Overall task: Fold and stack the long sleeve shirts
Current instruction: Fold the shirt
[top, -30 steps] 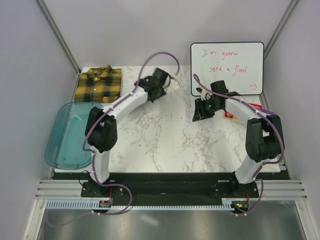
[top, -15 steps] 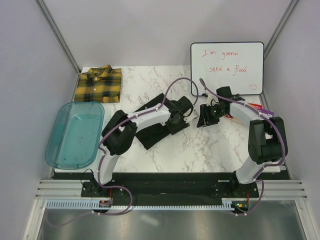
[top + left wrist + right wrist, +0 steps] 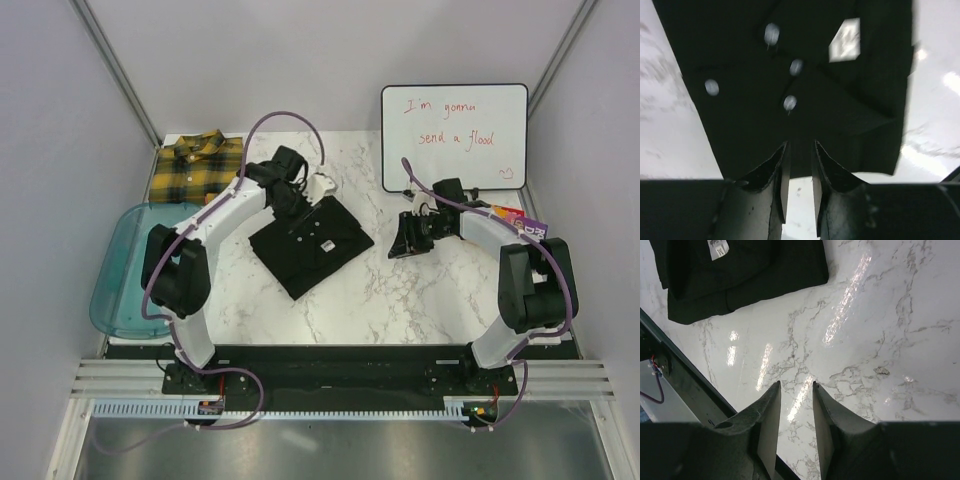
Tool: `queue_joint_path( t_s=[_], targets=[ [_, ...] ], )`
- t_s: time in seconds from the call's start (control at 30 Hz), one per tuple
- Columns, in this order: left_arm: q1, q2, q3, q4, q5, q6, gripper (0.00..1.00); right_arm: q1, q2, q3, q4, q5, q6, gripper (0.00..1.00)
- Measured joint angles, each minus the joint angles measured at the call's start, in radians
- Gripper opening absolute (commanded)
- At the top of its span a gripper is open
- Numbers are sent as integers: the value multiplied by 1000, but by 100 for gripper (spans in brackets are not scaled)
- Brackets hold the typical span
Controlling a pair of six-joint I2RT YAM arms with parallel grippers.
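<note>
The blue tub [image 3: 105, 290] sits at nine o'clock, the plaid shirt [image 3: 200, 170] folded outside it at eleven, the black shirt [image 3: 310, 240] mid-table beneath my left gripper [image 3: 800, 145], slightly parted and grasping nothing, as is my right gripper [image 3: 796, 385] at three.

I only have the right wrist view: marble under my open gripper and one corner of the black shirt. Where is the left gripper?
Observer: The left gripper is at the far side of the black shirt, jaws a little apart with no cloth between them.
Operator: Is that shirt fully folded?
Observer: It looks so. It lies as a compact rectangle with its white buttons facing up.
Operator: And the other shirt?
Observer: The plaid shirt lies folded at the far-left corner of the table, apart from the black one, so they are not stacked yet.
</note>
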Motion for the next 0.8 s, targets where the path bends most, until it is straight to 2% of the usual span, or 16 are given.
queue_joint_path(
  t_s=[0.1, 0.17, 0.3, 0.37, 0.4, 0.43, 0.5, 0.57, 0.67, 0.7, 0.8],
  targets=[
    [67, 21, -125, 21, -59, 85, 24, 2, 0, 0, 14, -13, 10, 38],
    [58, 43, -199, 27, -88, 122, 19, 2, 0, 0, 18, -15, 14, 38],
    [-8, 87, -301, 40, -102, 128, 17, 2, 0, 0, 18, -11, 15, 39],
    [-85, 74, -314, 32, -89, 82, 21, 2, 0, -1, 14, -6, 14, 41],
    [-161, 77, -309, 29, -66, 40, 25, 1, 0, -1, 12, -2, 14, 42],
    [-221, 84, -297, 25, -30, 10, 35, 0, 0, -1, 9, 6, 12, 43],
    [-353, 110, -224, 11, 84, -78, 46, -1, 0, 0, -4, 15, 4, 46],
    [-416, 113, -137, 16, 202, -161, 53, -2, 0, 0, -22, 17, -3, 47],
    [-341, 56, -74, 73, 334, -256, 57, 3, 3, 4, -40, 27, -20, 47],
    [-264, 11, -78, 103, 383, -291, 57, 9, 9, 11, -46, 35, -30, 46],
    [-31, -117, -135, 189, 450, -368, 68, 48, 49, 48, -54, 51, -55, 45]
  ],
)
